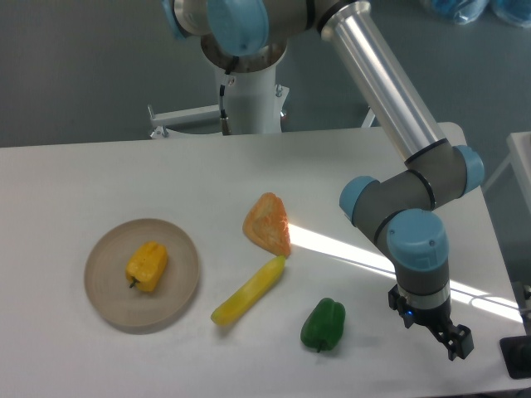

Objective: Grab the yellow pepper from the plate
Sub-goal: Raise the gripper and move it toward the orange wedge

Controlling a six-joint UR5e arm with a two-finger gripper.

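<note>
The yellow pepper lies on the beige plate at the left of the table, its dark stem pointing toward the front. My gripper hangs far off at the front right of the table, well apart from the plate. Its dark fingers point down and away, with nothing seen between them. From this angle I cannot make out whether the fingers are apart or closed.
A long slim yellow vegetable lies between plate and gripper. An orange wedge-shaped piece sits behind it. A green bell pepper rests near the front, left of the gripper. The arm's base stands at the back.
</note>
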